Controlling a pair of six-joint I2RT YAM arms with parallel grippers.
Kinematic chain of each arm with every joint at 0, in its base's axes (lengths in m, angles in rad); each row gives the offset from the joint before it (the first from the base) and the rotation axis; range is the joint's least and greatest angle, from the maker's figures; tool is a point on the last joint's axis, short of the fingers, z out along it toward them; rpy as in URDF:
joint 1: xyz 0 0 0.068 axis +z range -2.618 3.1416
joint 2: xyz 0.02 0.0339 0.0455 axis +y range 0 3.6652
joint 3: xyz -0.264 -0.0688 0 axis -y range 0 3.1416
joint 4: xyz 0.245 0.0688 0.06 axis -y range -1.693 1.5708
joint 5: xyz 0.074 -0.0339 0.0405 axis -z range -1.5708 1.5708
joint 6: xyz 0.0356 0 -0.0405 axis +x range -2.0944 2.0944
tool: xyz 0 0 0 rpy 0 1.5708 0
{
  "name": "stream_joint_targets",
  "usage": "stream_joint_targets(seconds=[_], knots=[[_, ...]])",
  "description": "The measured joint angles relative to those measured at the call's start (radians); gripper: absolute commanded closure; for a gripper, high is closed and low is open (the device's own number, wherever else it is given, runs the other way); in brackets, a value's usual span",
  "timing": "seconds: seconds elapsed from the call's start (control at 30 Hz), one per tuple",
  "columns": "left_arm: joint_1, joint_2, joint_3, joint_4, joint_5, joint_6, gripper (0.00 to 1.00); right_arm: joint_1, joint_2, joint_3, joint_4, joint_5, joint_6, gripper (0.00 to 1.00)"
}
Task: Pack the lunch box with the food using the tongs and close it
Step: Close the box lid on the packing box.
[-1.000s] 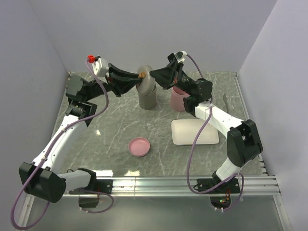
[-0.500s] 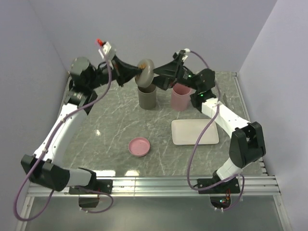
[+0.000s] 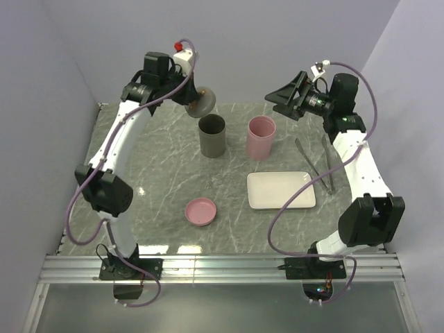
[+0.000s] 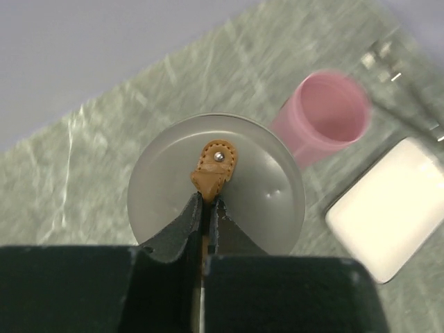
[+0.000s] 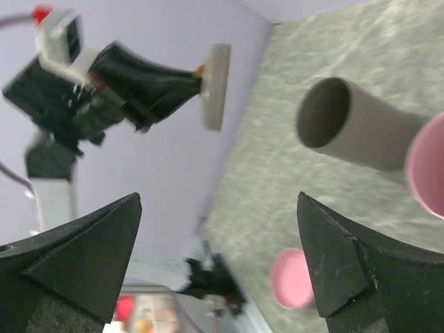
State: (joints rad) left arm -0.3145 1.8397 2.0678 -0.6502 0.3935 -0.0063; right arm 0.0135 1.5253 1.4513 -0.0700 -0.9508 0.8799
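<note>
Flat on the table (image 3: 152, 180), just right of the white tray (image 3: 277, 191): tongs (image 3: 327, 166), well apart from both grippers. Farther back, aloft: left gripper (image 4: 207, 201) pinched tight on the grey lid's (image 4: 263, 194) brown tab (image 4: 215, 163); right gripper (image 3: 272, 104) spread wide, empty.

Right gripper (image 5: 219, 198): fingers set wide apart, nothing between them. Beyond it, the left gripper (image 5: 196, 76) pinches the small brown tab of a grey lid (image 5: 218, 87), held edge-on before the wall. On the bench (image 5: 333, 48) stand a grey cup (image 5: 350, 128), a pink cup (image 5: 427, 166) just beside it, and a pink dish (image 5: 291, 277) well apart.
</note>
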Motion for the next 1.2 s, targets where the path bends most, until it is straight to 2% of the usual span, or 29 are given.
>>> stream_joint_targets(seconds=[0.23, 0.43, 0.7, 1.2], knots=[[-0.024, 0.177, 0.134, -0.145, -0.098, 0.079, 0.89, 0.0, -0.061, 0.142, -0.365, 0.109, -0.391, 0.0], [-0.05, 0.222, 0.137, -0.165, -0.109, 0.115, 0.91, 0.0, -0.122, 0.179, -0.534, 0.208, -0.597, 0.0], [-0.103, 0.273, 0.141, -0.17, -0.129, 0.133, 0.89, 0.0, -0.209, 0.151, -0.565, 0.261, -0.69, 0.0], [-0.13, 0.336, 0.166, -0.177, -0.183, 0.152, 0.85, 0.0, -0.207, 0.151, -0.605, 0.27, -0.722, 0.0]])
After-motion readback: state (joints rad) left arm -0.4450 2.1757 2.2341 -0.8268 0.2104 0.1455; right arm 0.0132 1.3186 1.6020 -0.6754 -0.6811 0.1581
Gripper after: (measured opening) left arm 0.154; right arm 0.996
